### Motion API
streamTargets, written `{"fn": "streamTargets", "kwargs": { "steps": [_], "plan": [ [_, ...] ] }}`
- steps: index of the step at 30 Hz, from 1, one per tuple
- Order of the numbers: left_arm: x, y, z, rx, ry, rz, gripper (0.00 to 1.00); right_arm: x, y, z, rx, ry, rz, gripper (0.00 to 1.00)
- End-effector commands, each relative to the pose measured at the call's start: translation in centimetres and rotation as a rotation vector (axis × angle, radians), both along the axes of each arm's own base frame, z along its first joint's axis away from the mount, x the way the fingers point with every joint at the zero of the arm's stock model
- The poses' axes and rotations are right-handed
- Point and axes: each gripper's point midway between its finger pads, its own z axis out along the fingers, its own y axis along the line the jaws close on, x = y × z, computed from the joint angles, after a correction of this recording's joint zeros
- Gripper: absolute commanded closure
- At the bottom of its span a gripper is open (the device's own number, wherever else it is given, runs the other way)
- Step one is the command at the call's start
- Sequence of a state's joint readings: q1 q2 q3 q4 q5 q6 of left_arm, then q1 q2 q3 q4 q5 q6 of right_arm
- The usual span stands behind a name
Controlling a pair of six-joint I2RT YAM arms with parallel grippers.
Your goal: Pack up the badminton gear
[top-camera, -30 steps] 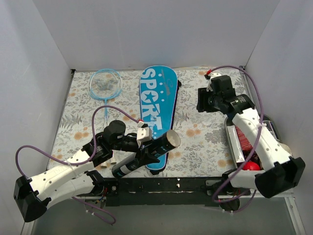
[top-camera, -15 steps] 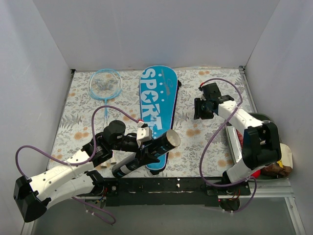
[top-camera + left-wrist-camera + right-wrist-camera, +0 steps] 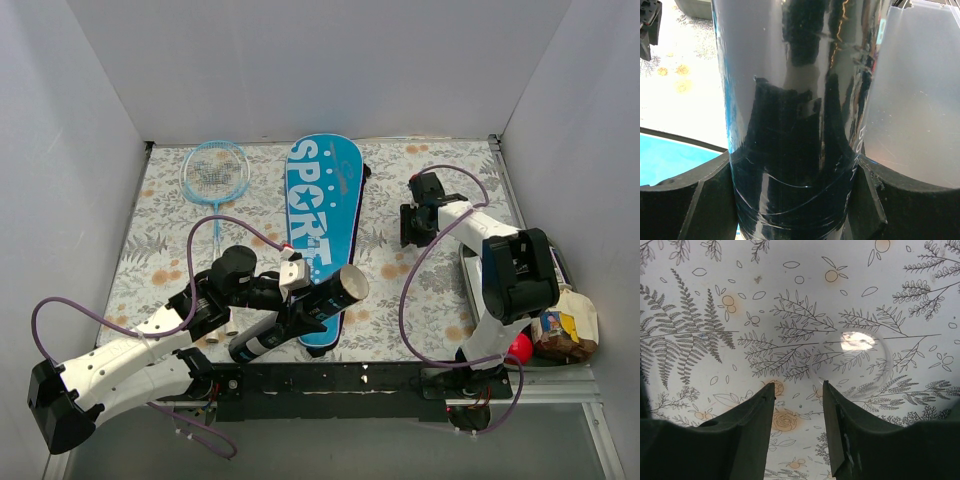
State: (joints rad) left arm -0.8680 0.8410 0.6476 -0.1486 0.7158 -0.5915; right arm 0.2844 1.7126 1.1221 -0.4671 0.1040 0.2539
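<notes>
Far left in the top view, there's a thin light-blue racket with a white handle (image 3: 213, 170) lying flat on the floral table sheet (image 3: 160, 230), up near the back wall. Next over, the left gripper (image 3: 298, 318) is clamped on the glossy black cylindrical tube (image 3: 335, 293). The tube sits on a slant across the near end of the long blue racket-shaped cover lettered "SPORT" (image 3: 318, 200), with its open mouth pointing up and to the right.

The left wrist cam only shows that grip up close. The tube fills most of the picture, shiny and scuffed with pale scratches, and it's wedged between the two dark fingers (image 3: 685, 210). There's a sliver of the blue cover at lower left.

Over on the right, the right gripper (image 3: 418, 222) hangs low over the sheet, just right of the cover. From above I can't tell how its jaws stand. The right wrist cam sorts that out: the jaws are apart with nothing but bare sheet between them. It also picks up a clear round plastic lid (image 3: 855, 362) lying just beside one fingertip, which the top view doesn't show at all. At the near right corner there's a red ball (image 3: 520, 346).
</notes>
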Motion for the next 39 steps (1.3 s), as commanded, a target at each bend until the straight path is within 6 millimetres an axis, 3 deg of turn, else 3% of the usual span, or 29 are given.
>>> {"fn": "streamTargets", "kwargs": {
  "steps": [1, 10, 39],
  "plan": [
    [-0.1, -0.1, 1.3, -0.046, -0.045, -0.01, 0.77, 2.1, -0.1, 0.5, -0.007, -0.051, -0.024, 0.5],
    [0.0, -0.1, 1.3, -0.046, -0.045, -0.008, 0.77, 2.4, -0.3, -0.6, -0.028, -0.028, -0.026, 0.64],
    [-0.1, -0.1, 1.3, -0.046, -0.043, -0.011, 0.77, 2.2, -1.0, -1.7, -0.07, 0.0, -0.032, 0.92]
  ]
}}
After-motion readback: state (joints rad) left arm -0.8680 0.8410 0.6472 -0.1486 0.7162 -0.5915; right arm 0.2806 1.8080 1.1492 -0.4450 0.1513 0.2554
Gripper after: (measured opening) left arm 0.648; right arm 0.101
